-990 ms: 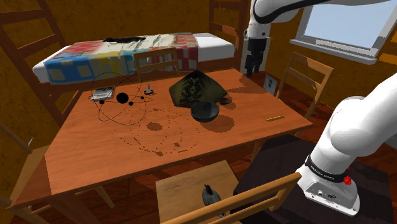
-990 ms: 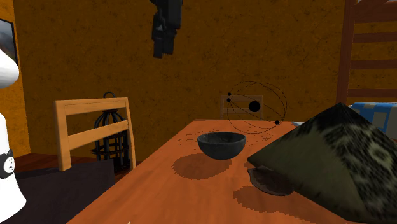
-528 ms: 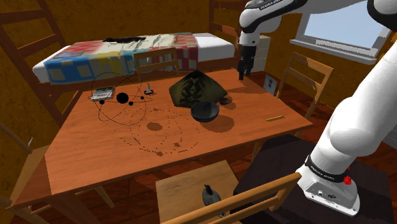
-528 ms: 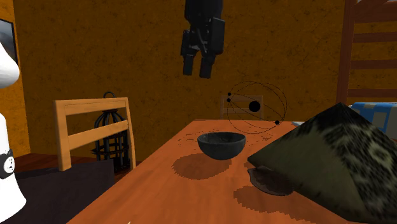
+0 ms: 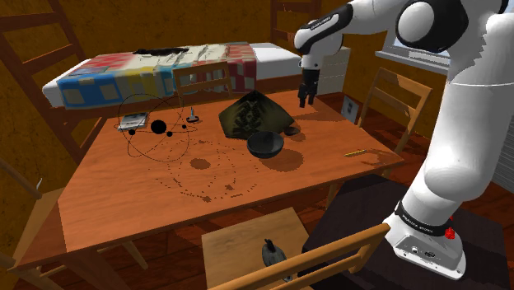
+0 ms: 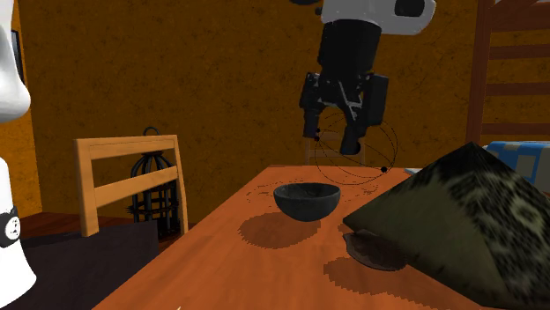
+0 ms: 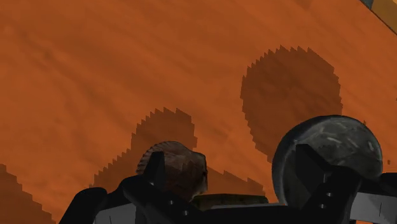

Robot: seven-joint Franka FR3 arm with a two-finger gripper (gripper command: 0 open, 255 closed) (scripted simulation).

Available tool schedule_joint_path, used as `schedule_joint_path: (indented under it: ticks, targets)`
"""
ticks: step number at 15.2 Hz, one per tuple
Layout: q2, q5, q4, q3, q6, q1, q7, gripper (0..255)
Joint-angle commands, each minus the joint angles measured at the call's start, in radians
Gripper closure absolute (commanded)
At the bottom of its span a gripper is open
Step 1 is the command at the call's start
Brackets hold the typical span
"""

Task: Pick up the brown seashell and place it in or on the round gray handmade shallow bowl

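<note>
The brown ribbed seashell (image 5: 292,129) (image 6: 377,250) lies on the wooden table (image 5: 123,206), tucked against the foot of a dark patterned cone (image 5: 249,115). Close by it stands the round dark grey bowl (image 5: 265,145) (image 6: 307,200). My black gripper (image 5: 306,98) (image 6: 332,141) hangs open in the air above the table, over the shell and bowl, holding nothing. In the wrist view the seashell (image 7: 175,168) shows just past my left finger, the bowl (image 7: 331,146) sits partly behind my right finger, and the gripper (image 7: 232,175) has much of the shell and the cone's edge in view between its fingers.
A wire orbit model (image 5: 156,128) stands at the table's far left in the shoulder view. A thin stick (image 5: 356,153) lies near the right edge. Wooden chairs (image 5: 402,95) ring the table, and a bed (image 5: 156,66) lies behind. A birdcage (image 6: 154,189) sits behind one chair.
The arm has swung toward the shoulder view's left and come lower, bringing the gripper from beyond the table's far corner to above the shell and bowl. Nothing on the table moved.
</note>
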Motion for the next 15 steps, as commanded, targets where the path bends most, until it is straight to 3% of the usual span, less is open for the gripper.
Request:
schedule_joint_path:
  ticks: [1, 10, 15]
  targets:
    - [0.089, 0.046, 0.070, 0.002, -0.004, -0.026, -0.040, 0]
    - [0.509, 0.196, 0.531, 0.060, -0.118, -0.187, -0.120, 0]
    - [0.523, 0.204, 0.498, 0.067, -0.073, -0.180, -0.127, 0]
